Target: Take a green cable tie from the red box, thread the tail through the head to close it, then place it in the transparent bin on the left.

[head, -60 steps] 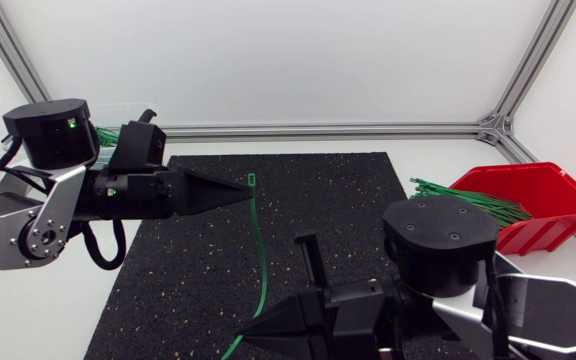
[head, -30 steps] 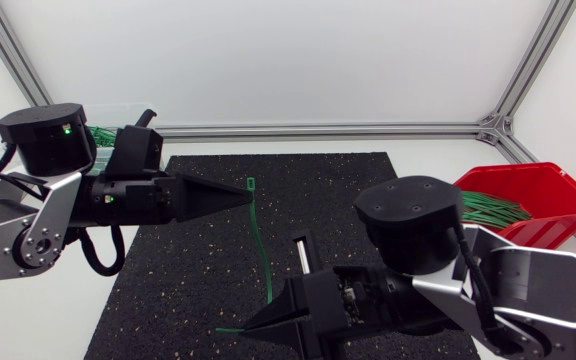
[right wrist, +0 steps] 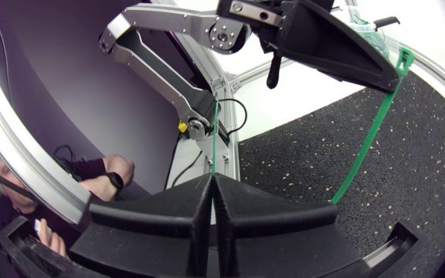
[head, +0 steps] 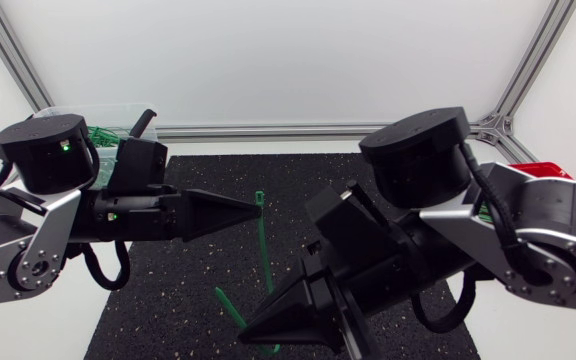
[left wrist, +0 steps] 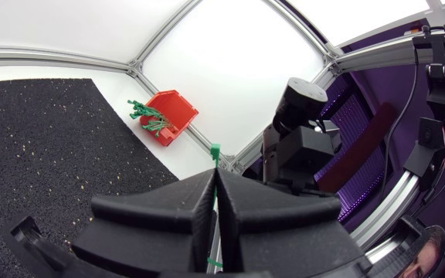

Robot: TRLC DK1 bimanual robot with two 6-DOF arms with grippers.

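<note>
A green cable tie hangs above the black mat, held at both ends. My left gripper is shut on it just below its head, which pokes out past the fingertips. My right gripper is shut on the tail end, and a short length of tail sticks out beyond it. In the right wrist view the strap runs from my left gripper down to my right gripper. The red box holds more green ties; my right arm mostly hides it in the head view.
The transparent bin with green ties in it stands at the back left, behind my left arm. My right arm's bulky wrist hangs high over the mat's right half. Aluminium frame rails border the table.
My right arm has risen and swung left over the mat, turning its gripper; the tie's tail now points up and left. My left gripper has shifted slightly right with the head.
</note>
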